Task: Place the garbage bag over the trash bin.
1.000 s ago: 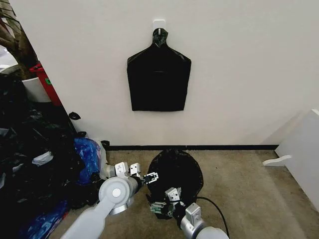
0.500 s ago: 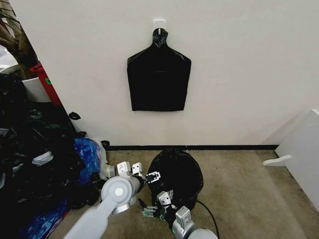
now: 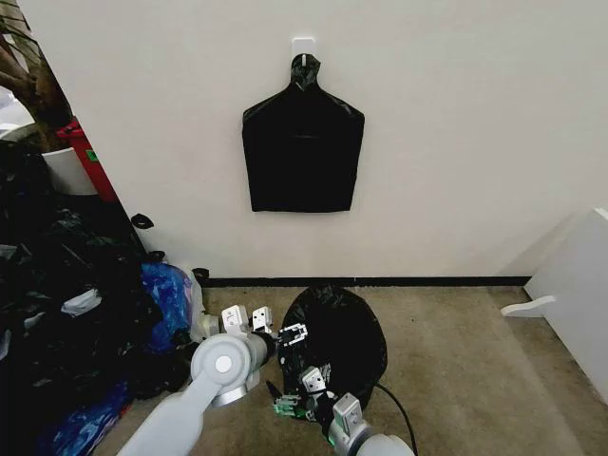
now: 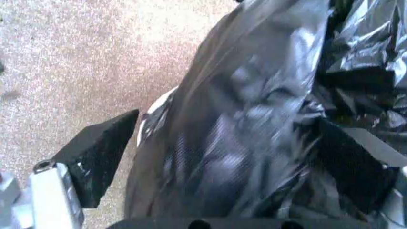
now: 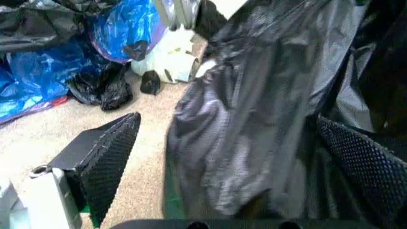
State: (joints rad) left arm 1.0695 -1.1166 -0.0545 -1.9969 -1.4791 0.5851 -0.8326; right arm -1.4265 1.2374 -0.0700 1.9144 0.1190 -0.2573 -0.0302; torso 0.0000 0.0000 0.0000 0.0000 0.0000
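Note:
The glossy black garbage bag (image 3: 334, 328) is draped over the trash bin (image 4: 151, 116) on the floor below the wall. Only a thin white sliver of the bin shows under the plastic. My left gripper (image 3: 289, 335) is at the bag's left side, open, and crinkled bag (image 4: 248, 124) bulges between its spread fingers (image 4: 95, 160). My right gripper (image 3: 296, 399) is low at the bag's near left side, also open, with loose bag folds (image 5: 254, 119) between its fingers (image 5: 105, 152).
A flat black bag pack (image 3: 302, 152) hangs on a wall hook. A heap of black and blue bags (image 3: 85, 313) fills the floor at the left, with white containers (image 5: 168, 64) beside it. White furniture (image 3: 579, 294) stands at the right. Bare carpet (image 3: 465, 370) lies to the right of the bin.
My right gripper has drawn back toward me and slightly left along the bag's near side. The left gripper has barely shifted.

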